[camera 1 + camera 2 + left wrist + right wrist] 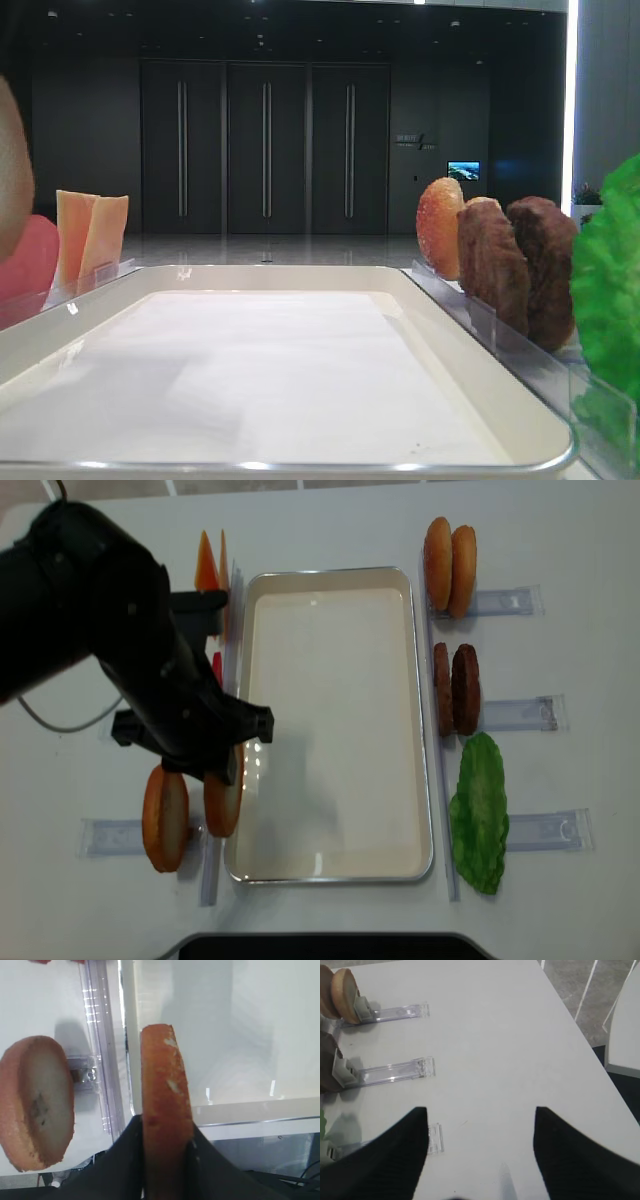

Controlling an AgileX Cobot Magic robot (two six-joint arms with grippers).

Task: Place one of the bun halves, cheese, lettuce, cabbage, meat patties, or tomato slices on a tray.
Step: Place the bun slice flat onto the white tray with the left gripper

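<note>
My left gripper [165, 1130] is shut on a bun half [165, 1105], held edge-on and upright between the black fingers. From above, that bun half [222, 805] hangs at the left rim of the cream tray [330, 572], near its front corner, under the left gripper [226, 780]. A second bun half [165, 818] stands in the rack beside it, its pale face [37, 1105] showing. The tray's liner holds nothing. My right gripper [480, 1110] is open over bare table.
Cheese [207, 565] and a red tomato slice [217, 665] stand left of the tray, partly hidden by the arm. On its right are two buns [450, 565], two meat patties [455, 688] and lettuce [478, 810], with clear racks [395, 1072] beside them.
</note>
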